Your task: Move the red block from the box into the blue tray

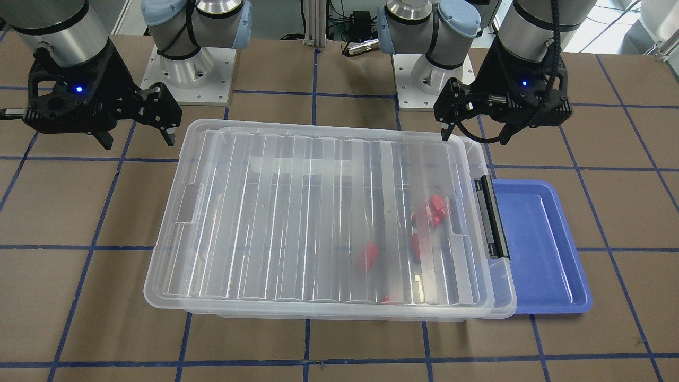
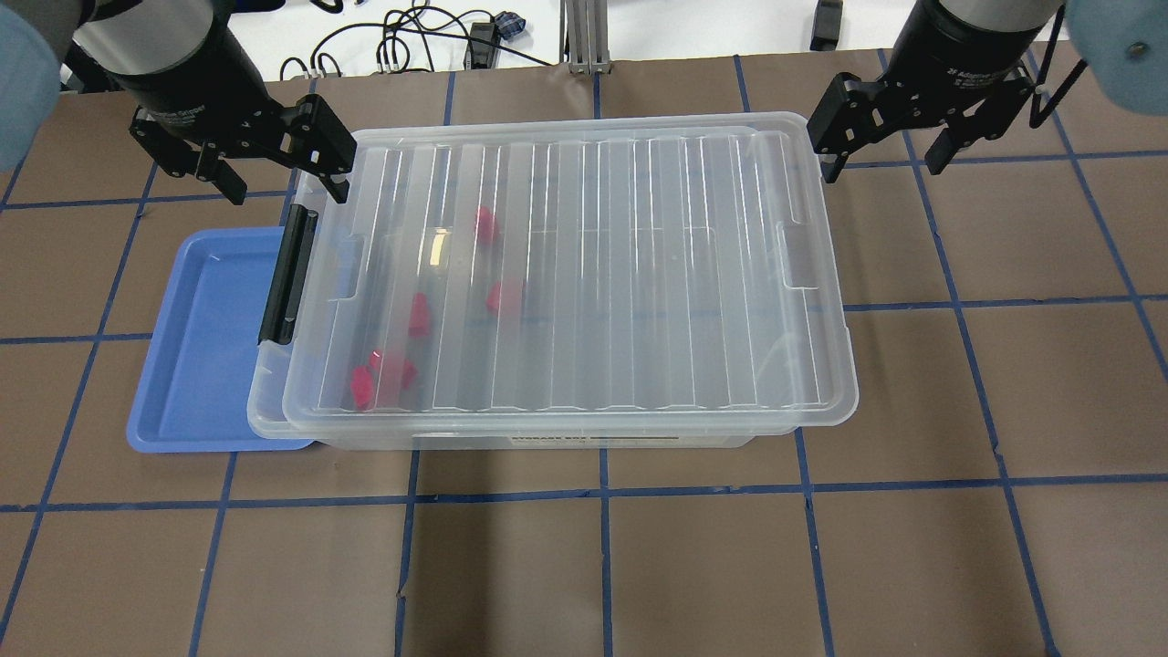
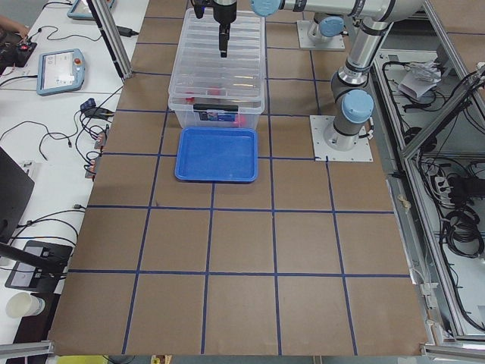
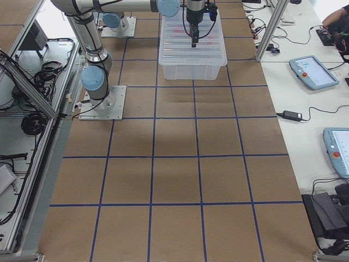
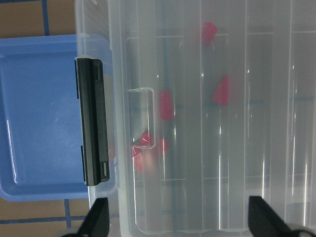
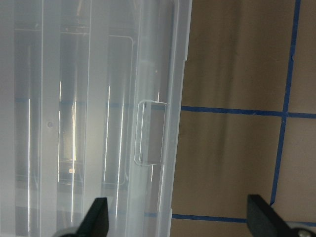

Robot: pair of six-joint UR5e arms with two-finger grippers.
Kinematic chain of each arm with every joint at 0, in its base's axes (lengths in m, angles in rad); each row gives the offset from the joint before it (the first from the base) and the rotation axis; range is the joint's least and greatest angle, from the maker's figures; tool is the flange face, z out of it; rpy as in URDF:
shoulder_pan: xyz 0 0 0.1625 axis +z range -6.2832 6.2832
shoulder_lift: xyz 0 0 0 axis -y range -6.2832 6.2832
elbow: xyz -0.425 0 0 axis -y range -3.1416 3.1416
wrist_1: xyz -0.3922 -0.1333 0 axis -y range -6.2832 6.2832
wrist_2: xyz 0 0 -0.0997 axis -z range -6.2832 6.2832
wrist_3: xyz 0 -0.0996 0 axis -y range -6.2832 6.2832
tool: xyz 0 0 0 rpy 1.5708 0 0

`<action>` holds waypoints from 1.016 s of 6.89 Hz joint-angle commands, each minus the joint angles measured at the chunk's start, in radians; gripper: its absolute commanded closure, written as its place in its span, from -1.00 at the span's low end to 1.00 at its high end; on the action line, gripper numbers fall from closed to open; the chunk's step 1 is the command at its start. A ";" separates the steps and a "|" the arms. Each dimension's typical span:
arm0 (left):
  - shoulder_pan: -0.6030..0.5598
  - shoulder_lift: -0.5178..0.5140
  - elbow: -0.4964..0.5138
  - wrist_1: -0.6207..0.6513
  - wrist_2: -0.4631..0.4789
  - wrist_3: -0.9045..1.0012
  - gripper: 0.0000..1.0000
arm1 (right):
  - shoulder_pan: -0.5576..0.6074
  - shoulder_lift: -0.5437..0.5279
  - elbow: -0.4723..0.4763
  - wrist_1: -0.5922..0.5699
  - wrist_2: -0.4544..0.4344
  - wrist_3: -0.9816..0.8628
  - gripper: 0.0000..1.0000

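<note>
The clear box lies mid-table with its ribbed lid on, slightly shifted, and its black latch at the end toward the blue tray. Several red blocks lie inside near the latch end; they also show in the front view and the left wrist view. The blue tray holds nothing and sits partly under the box's latch end. My left gripper is open and empty above the box's far corner by the latch. My right gripper is open and empty above the opposite far corner.
The brown table top is marked with a blue tape grid. Both arm bases stand behind the box. Cables and a metal post lie beyond the table's far edge. A side table with tablets stands along one side of the table.
</note>
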 commanded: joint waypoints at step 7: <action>0.000 -0.002 0.000 0.000 -0.002 -0.002 -1.00 | -0.007 0.043 0.094 -0.093 -0.011 -0.014 -1.00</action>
